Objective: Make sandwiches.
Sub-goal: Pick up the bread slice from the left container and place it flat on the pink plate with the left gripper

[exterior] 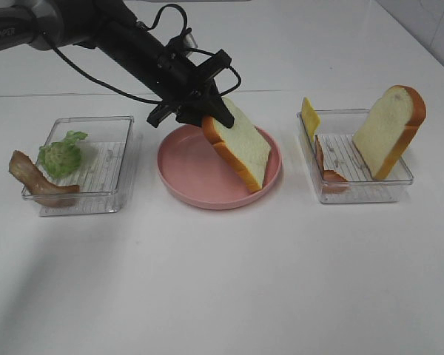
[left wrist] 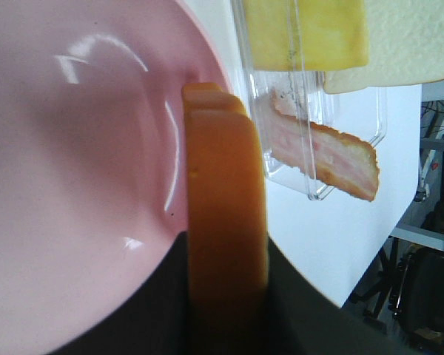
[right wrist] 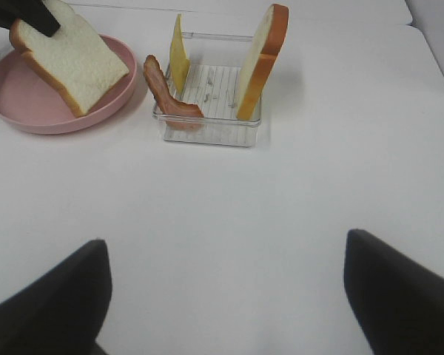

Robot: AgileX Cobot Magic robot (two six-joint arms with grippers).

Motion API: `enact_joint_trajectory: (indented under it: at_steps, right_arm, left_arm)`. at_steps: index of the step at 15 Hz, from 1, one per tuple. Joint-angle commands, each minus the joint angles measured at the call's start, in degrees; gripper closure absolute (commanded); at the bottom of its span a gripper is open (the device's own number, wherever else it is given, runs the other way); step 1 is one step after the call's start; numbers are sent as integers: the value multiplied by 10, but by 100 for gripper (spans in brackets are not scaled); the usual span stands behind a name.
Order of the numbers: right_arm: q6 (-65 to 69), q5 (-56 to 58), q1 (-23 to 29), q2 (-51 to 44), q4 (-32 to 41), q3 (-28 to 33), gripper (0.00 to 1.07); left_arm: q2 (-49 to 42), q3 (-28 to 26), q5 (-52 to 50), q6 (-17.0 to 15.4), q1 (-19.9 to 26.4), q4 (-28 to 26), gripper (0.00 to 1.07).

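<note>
We see the left gripper clamped on the upper crust end of one bread slice; the slice is tilted, its lower end resting in the pink plate on the side nearest the right tray, its upper end lifted clear. In the left wrist view the orange-brown crust runs edge-on between the dark fingers, above the plate.

The right tray holds the second bread slice, which stands nearly upright at its outer end, with the cheese square upright at the end nearer the plate; a bacon strip leans over that same wall. The left tray holds the lettuce; the other bacon strip hangs over its outer edge.

The right gripper hangs over the bare table, jaws wide apart, gripping nothing.
</note>
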Motion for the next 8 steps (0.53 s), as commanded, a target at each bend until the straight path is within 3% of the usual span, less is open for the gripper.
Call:
enact_joint_trajectory:
  at_steps: [1,6,7,8]
  right_arm:
    - [-1,-6,-4,-7,2,1,27]
    - [-1,-6,-4,-7,2,1,27]
    - [-1,-6,-4,-7,2,1,27]
    - [-1,-6,-4,-7,2,1,27]
  left_arm:
    - [-1,-5,-6,0,0,26,107]
    - [-1,-5,-38,1,-2,26,103]
    - [-1,-5,-38,6,-2,26,91]
    - [-1,-5,-36,7,-2,29,59]
